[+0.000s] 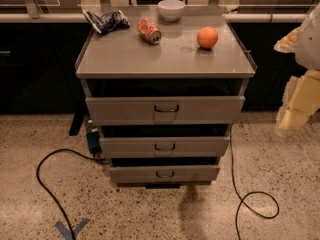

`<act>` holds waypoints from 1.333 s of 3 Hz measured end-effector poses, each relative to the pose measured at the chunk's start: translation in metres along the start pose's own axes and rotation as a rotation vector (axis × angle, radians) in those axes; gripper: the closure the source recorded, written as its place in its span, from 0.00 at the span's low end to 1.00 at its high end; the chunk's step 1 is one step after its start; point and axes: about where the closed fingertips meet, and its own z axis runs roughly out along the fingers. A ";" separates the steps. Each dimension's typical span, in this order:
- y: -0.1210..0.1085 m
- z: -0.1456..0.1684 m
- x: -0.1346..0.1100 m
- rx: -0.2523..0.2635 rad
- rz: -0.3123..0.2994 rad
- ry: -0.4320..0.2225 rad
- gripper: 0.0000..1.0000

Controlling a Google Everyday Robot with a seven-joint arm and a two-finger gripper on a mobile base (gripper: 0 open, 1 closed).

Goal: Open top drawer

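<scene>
The top drawer (165,110) is the widest grey metal drawer of the cabinet, directly under the grey top. Its small dark wire handle (166,108) sits at the centre of its front. A dark gap shows above the front. My gripper (296,115) shows as pale yellowish parts at the right edge of the view. It hangs to the right of the cabinet, higher than the top drawer and apart from it. It holds nothing that I can see.
Two narrower drawers (165,146) (165,174) sit below. On the cabinet top (125,59) lie a crushed orange can (149,30), an orange (207,37), a white bowl (171,9) and a dark bag (106,21). Black cables (45,184) (250,204) run over the speckled floor.
</scene>
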 end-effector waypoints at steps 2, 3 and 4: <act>-0.002 0.006 -0.004 0.001 -0.017 -0.013 0.00; -0.013 0.041 -0.005 -0.031 -0.035 -0.055 0.00; -0.030 0.084 -0.008 -0.049 -0.042 -0.093 0.00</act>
